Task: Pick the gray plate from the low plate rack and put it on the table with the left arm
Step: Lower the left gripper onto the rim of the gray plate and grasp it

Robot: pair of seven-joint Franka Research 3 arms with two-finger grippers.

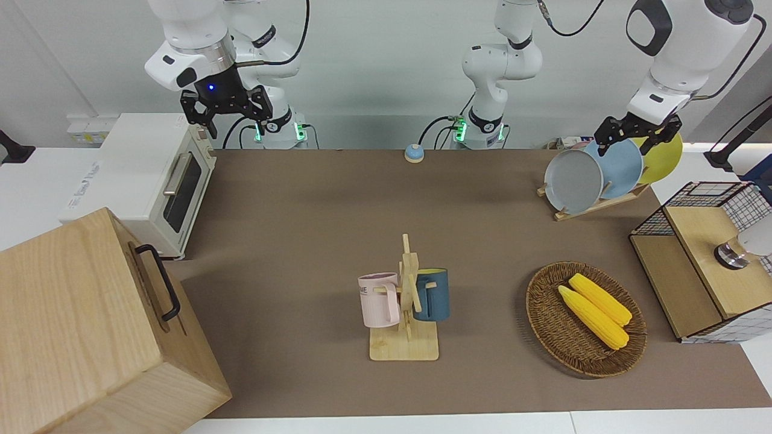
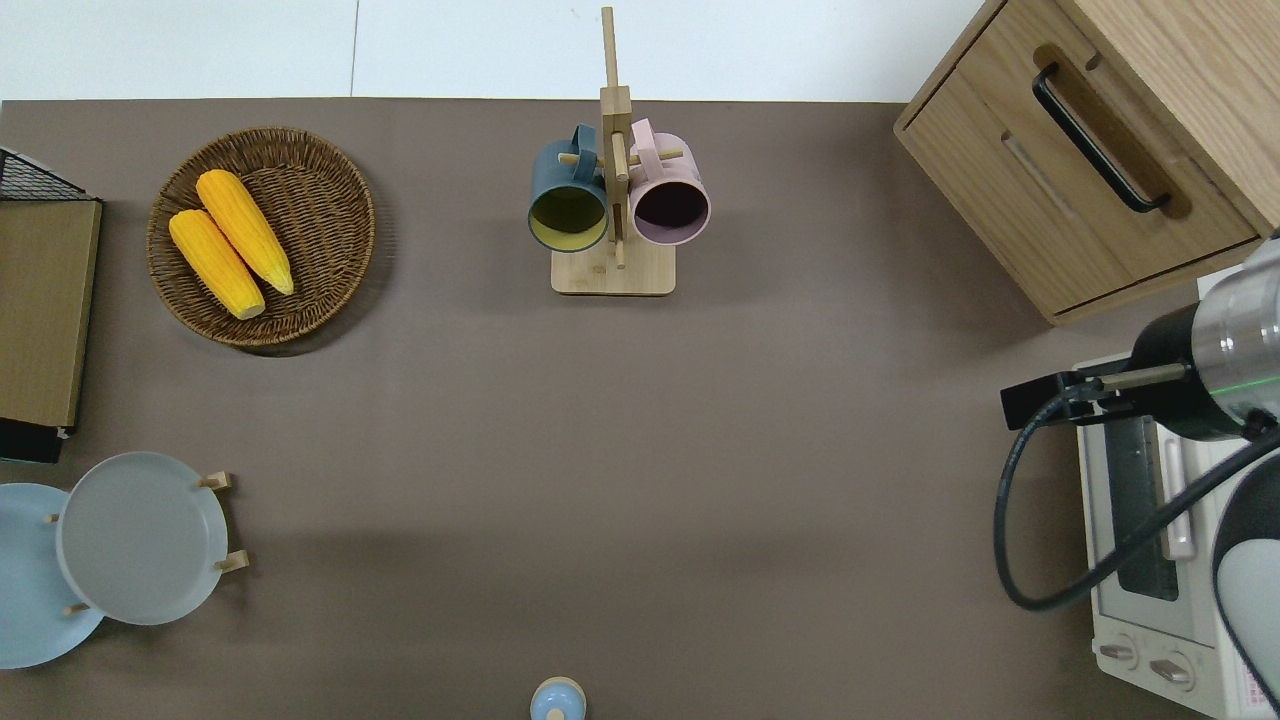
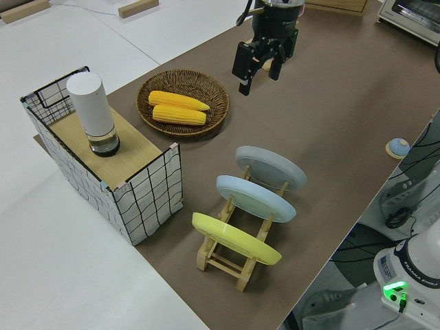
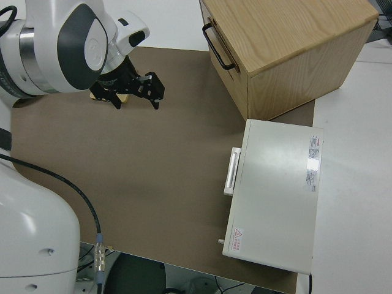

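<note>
Toward the left arm's end of the brown-matted table (image 1: 313,241), I saw the pale gray round plate (image 1: 573,180) leaning on edge in the low light-wood rack (image 1: 594,205), its face tilted away from the robots. My left gripper (image 1: 638,135) hung with fingers apart; the right arm was parked.

The gray plate (image 1: 573,181) is round, shallow, matte and pale gray. It stands on edge, leaning, in the end slot of the low plate rack (image 1: 594,207) that lies nearest my base. The rack is light wood, two base rails with slanted pegs, seated on the table (image 1: 313,241) at my left arm's end, near the edge nearest my base. The table is flat, covered by a dull brown mat, white at the edges.
</note>
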